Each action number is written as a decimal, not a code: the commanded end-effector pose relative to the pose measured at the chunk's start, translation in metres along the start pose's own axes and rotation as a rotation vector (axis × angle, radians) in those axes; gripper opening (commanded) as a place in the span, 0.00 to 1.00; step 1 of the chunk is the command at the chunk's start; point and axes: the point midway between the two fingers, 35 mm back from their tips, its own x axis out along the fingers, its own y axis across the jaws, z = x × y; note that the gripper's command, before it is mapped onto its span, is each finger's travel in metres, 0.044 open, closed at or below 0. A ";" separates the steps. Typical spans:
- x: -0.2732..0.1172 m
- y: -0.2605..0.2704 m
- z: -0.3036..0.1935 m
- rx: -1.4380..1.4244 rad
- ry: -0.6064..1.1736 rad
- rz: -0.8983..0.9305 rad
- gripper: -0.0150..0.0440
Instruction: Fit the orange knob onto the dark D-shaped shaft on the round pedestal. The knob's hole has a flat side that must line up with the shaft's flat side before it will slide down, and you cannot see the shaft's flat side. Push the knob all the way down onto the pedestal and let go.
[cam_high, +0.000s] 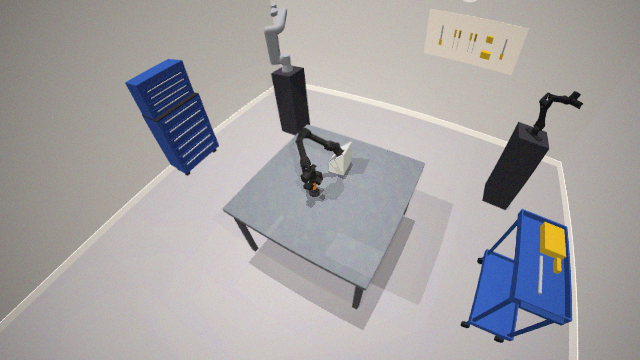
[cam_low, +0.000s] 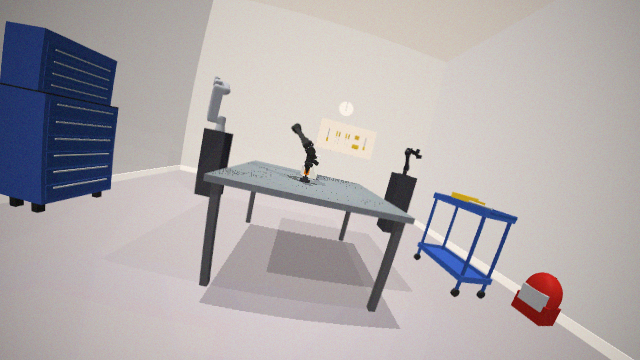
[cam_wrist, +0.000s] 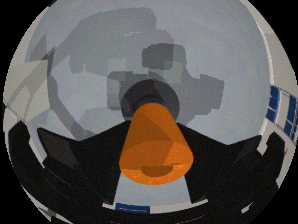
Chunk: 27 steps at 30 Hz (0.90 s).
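The orange knob (cam_high: 314, 186) (cam_low: 306, 172) (cam_wrist: 152, 130) is between the fingers of my gripper (cam_high: 313, 185) (cam_low: 307, 171) (cam_wrist: 152, 126), which is shut on it. The dark round pedestal (cam_high: 314, 193) (cam_low: 305, 180) (cam_wrist: 173, 100) stands on the table, directly below the knob. In the wrist view the knob's far end overlaps the middle of the pedestal. The shaft is hidden behind or inside the knob, so I cannot tell how far down the knob sits or how the flat sides lie.
A pale, angular block (cam_high: 340, 161) (cam_wrist: 32, 90) stands on the grey table (cam_high: 350, 220) (cam_low: 300, 192) beside the arm. Off the table are a blue drawer cabinet (cam_high: 172, 115), a blue cart (cam_high: 532, 280), and two pedestals with other arms.
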 end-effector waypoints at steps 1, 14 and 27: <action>0.000 0.000 0.001 -0.004 -0.001 0.000 0.25; -0.003 0.000 0.000 -0.206 -0.001 0.000 0.25; -0.001 0.000 0.000 -0.214 -0.001 0.000 0.25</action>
